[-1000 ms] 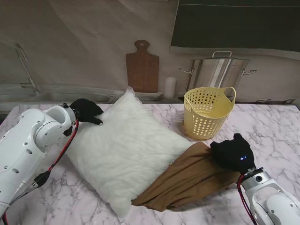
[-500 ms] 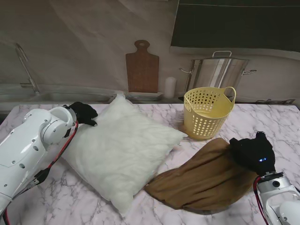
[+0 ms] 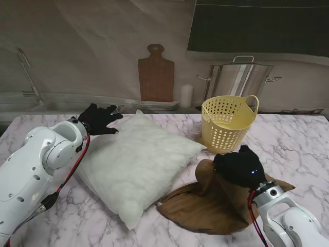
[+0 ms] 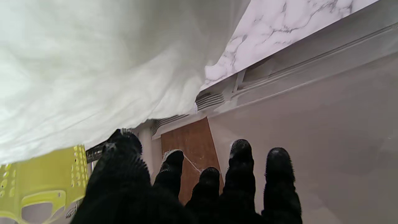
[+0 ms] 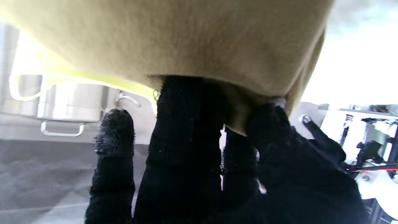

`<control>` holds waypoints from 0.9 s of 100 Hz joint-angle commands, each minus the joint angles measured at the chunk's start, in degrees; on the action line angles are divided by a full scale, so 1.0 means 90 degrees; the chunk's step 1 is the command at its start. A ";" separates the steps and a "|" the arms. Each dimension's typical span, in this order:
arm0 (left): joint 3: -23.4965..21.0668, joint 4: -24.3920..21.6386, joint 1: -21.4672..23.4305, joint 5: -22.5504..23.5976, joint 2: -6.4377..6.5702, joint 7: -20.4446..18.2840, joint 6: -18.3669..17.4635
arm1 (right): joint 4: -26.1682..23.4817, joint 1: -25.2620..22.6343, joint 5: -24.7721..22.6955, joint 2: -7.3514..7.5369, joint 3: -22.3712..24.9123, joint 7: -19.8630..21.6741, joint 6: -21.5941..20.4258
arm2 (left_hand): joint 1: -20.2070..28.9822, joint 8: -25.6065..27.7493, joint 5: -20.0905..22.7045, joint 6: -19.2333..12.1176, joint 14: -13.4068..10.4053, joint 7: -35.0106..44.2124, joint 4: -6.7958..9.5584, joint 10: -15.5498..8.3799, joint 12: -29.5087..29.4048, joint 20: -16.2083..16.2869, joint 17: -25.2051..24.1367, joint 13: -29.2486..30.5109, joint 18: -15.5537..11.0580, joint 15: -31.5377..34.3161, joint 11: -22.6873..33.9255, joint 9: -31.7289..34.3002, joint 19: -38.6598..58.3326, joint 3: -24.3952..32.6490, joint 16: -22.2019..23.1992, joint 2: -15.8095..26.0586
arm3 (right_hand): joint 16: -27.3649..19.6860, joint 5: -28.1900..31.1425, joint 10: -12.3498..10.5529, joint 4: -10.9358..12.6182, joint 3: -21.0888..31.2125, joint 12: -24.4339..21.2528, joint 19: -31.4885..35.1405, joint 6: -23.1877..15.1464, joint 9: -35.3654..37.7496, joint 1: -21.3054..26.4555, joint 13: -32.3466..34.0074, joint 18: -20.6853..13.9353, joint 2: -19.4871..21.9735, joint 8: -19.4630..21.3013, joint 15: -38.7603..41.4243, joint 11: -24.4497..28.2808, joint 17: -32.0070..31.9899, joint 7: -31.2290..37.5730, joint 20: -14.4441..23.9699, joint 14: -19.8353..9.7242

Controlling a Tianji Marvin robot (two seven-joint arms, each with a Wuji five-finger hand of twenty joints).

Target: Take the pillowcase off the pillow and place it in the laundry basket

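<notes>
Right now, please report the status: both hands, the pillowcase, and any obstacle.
Left hand open, off the pillow. Right hand partly open on pillowcase, fully off pillow, mostly on table. Laundry basket close ahead, nothing between.

brown pillowcase [image 3: 205, 206] off white pillow [image 3: 136, 164]

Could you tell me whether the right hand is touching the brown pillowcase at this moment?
Touching. The right wrist view shows the right hand pinching a fold of the brown pillowcase between its fingers.
</notes>
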 commanded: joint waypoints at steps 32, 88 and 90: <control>0.0026 -0.0376 0.0563 -0.0406 -0.0170 0.0632 0.0329 | 0.0406 0.0335 0.0978 -0.0042 -0.0962 0.1196 -0.0125 | -0.0129 -0.0485 -0.0156 0.0062 0.0336 -0.0152 0.0109 0.0118 -0.0104 -0.0569 -0.0266 -0.0449 0.0506 -0.0294 -0.0016 0.0112 -0.0984 0.0070 -0.0595 0.0283 | -0.1361 -0.0381 0.1296 0.0890 -0.0944 -0.2453 -0.0876 0.1191 -0.0678 -0.1485 -0.1140 0.0672 0.1214 -0.0270 -0.2482 -0.2461 -0.0683 -0.2954 -0.0491 0.1208; 0.0421 -0.0150 0.0713 -0.0778 -0.0233 0.1000 0.0713 | -0.0079 -0.0465 0.1050 -0.0126 -0.0385 0.0859 -0.0012 | -0.0134 -0.0474 0.0175 0.0054 0.0262 -0.0012 0.0102 0.0162 -0.0091 -0.0730 -0.0432 -0.0443 0.0646 -0.0272 -0.0014 0.0170 -0.1371 0.0065 -0.0643 0.0259 | -0.2210 0.1532 0.0721 0.1097 -0.4032 -0.1616 -0.2329 -0.1027 -0.2846 -0.1118 -0.3907 0.0742 0.1843 0.0536 -0.3491 -0.1935 -0.2549 -0.1585 -0.0493 0.1098; 0.0420 -0.0154 0.0718 -0.0766 -0.0232 0.1001 0.0720 | -0.0056 -0.0469 0.1059 -0.0141 -0.0347 0.0699 -0.0069 | -0.0132 -0.0471 0.0187 0.0056 0.0265 -0.0005 0.0102 0.0163 -0.0090 -0.0731 -0.0436 -0.0447 0.0644 -0.0272 -0.0015 0.0168 -0.1380 0.0066 -0.0643 0.0255 | -0.2123 0.1188 0.0686 0.1134 -0.4025 -0.1503 -0.2276 -0.0936 -0.2594 -0.1073 -0.3661 0.0778 0.1764 0.0359 -0.3347 -0.1721 -0.2448 -0.1814 -0.0470 0.1052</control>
